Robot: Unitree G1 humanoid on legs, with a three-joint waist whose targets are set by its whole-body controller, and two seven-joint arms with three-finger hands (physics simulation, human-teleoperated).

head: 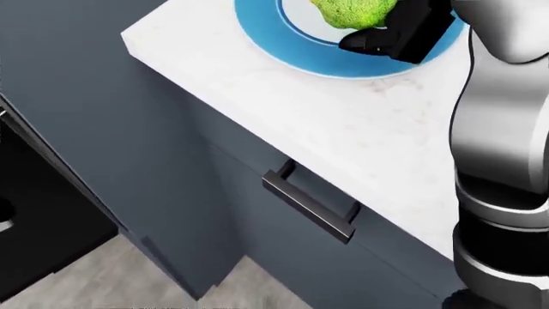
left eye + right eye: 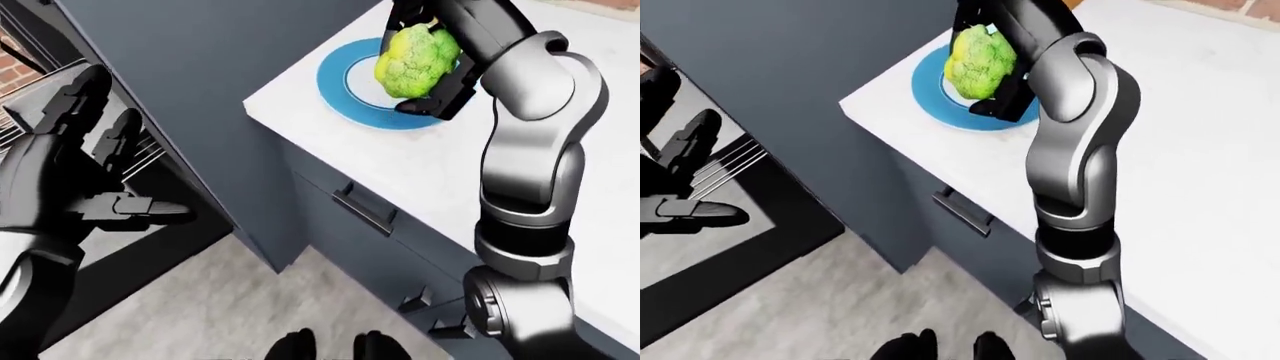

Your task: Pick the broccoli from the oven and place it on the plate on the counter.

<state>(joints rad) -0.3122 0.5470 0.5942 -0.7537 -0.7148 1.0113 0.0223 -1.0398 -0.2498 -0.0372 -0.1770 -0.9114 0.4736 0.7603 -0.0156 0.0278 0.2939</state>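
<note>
- Nearest us, at the bottom edge of the left-eye view, we see the robot's feet [image 2: 330,346] on the pale floor [image 2: 230,307].
- Our left hand [image 2: 95,176] hangs at the left of the left-eye view with its fingers spread, gripping nothing, over the open oven [image 2: 150,225] and its wire rack. We judge it plays no part in this step and is best kept where it is.
- Next comes the grey cabinet under the desk [image 1: 343,148], with a dark drawer handle [image 1: 311,207] below the white desk edge.
- Farther on, the blue-rimmed plate [image 2: 345,94] lies on the desk near its corner.
- Our right hand [image 2: 432,71] is closed on the broccoli [image 2: 415,56], with dark fingers wrapped around its lower side. The broccoli is over the plate. We cannot tell whether it touches the plate surface.
- The step in hand is the placing. To do it well, we lower the hand straight down until the broccoli rests on the pale centre of the plate, not on the blue rim.
- We open the fingers only once the broccoli is supported; its rounded shape will likely let it roll if dropped.
- We then lift the hand clear vertically, so the fingers do not drag the broccoli or push the plate toward the desk edge.
</note>
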